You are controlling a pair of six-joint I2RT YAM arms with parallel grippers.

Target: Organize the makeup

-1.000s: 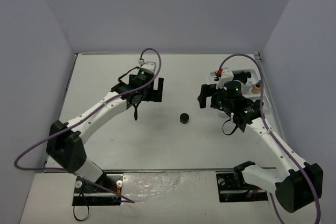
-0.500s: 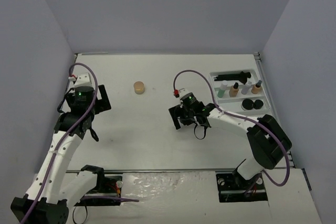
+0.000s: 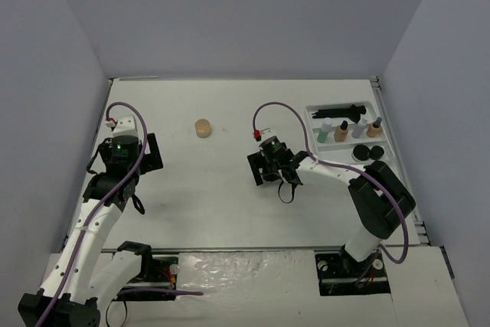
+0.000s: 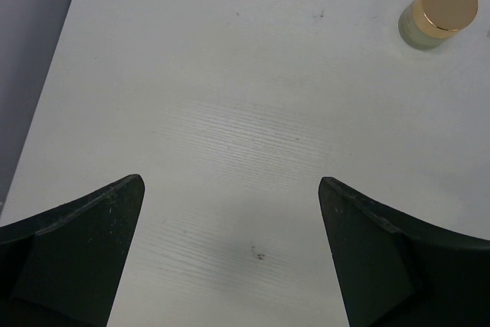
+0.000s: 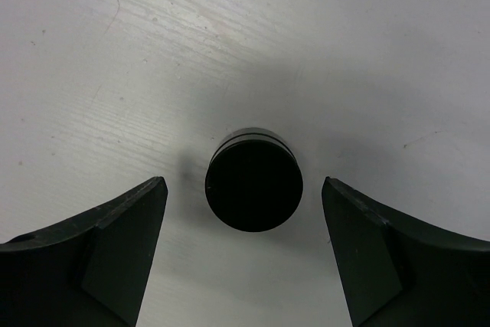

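A round black jar (image 5: pixel 254 189) stands on the white table between the spread fingers of my right gripper (image 5: pixel 241 183), which is open and not touching it. In the top view the right gripper (image 3: pixel 264 168) sits at mid-table and hides that jar. A tan jar (image 3: pixel 202 127) with a gold lid stands alone at the back; it also shows in the left wrist view (image 4: pixel 439 13). My left gripper (image 3: pixel 148 152) is open and empty over bare table at the left (image 4: pixel 230 183). Black brushes (image 3: pixel 337 110), several small bottles (image 3: pixel 342 131) and two black jars (image 3: pixel 367 152) lie in the tray.
The white compartmented tray (image 3: pixel 385 132) stands at the back right, near the right wall. Grey walls close the table on the left, back and right. Purple cables loop over both arms.
My left arm has pulled back from mid-table to the left, uncovering the tan jar. My right gripper has moved from the tray to the loose black jar.
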